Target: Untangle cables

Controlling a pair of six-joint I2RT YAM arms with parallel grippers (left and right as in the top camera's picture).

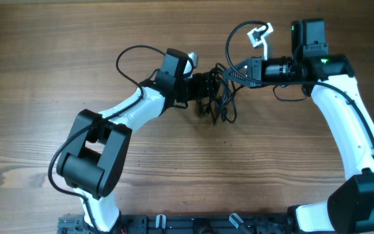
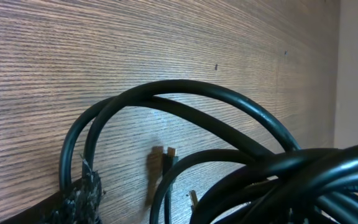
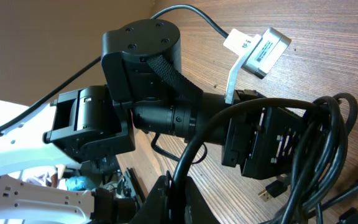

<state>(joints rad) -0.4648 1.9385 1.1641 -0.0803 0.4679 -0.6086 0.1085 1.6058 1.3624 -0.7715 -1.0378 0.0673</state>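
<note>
The cables (image 1: 223,104) are a tangled black bundle at the table's middle, between my two grippers. My left gripper (image 1: 208,88) is pushed into the bundle from the left. In the left wrist view thick loops (image 2: 229,118) fill the space between its fingers, with one finger pad (image 2: 79,196) far out at the left, so the jaws look open. My right gripper (image 1: 234,73) is shut on one black cable (image 3: 185,162), which rises from its jaws (image 3: 182,193). That cable loops back into the bundle, also seen in the right wrist view (image 3: 263,50).
The wooden table (image 1: 57,52) runs wide on all sides. A loose loop (image 1: 132,58) arcs beside the left arm. A small gold-tipped plug (image 3: 269,190) lies on the wood under the left gripper body (image 3: 272,143). A dark rail (image 1: 193,224) lines the front edge.
</note>
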